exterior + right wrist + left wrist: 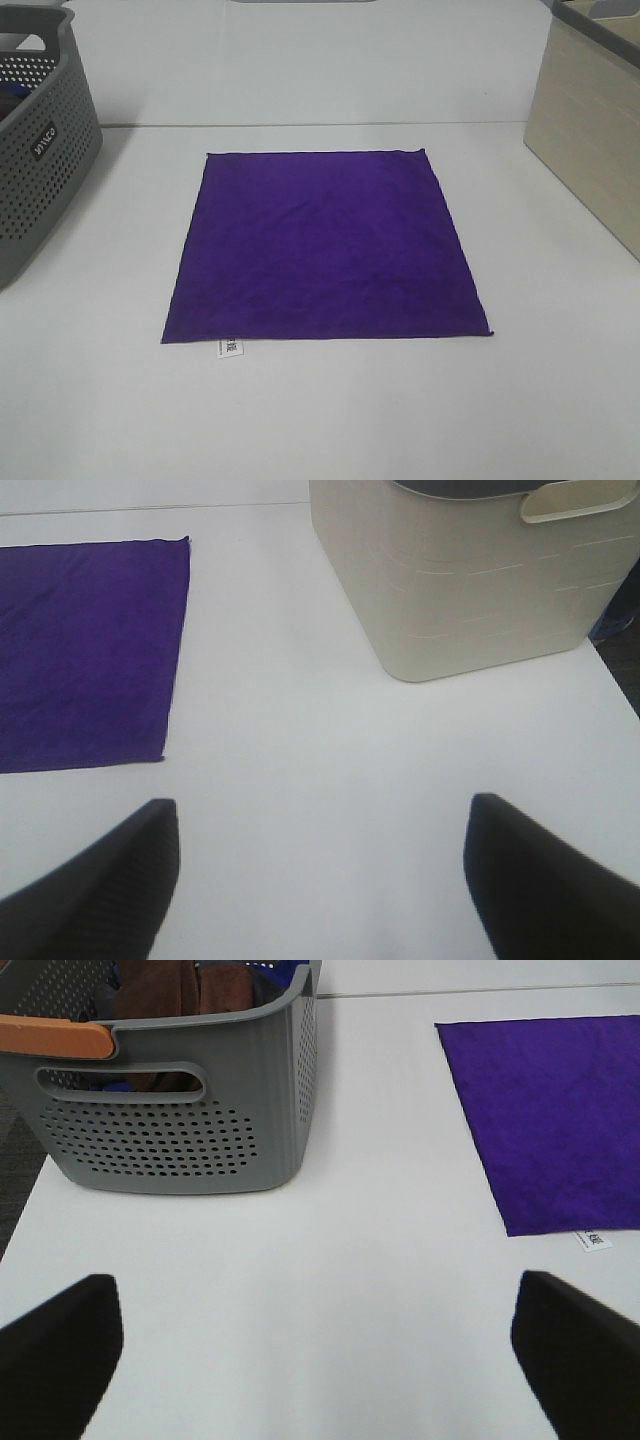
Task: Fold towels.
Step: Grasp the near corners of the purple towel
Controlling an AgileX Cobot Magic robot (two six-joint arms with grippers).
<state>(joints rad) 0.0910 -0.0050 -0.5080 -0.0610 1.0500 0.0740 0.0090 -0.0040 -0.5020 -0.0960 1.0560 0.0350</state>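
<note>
A deep purple square towel lies flat and unfolded in the middle of the white table, with a small white tag at its near left edge. It also shows in the left wrist view and the right wrist view. Neither gripper shows in the exterior high view. My left gripper is open and empty above bare table, left of the towel. My right gripper is open and empty above bare table, right of the towel.
A grey perforated basket stands at the table's left; the left wrist view shows brown cloth inside it. A beige bin stands at the right edge, also in the right wrist view.
</note>
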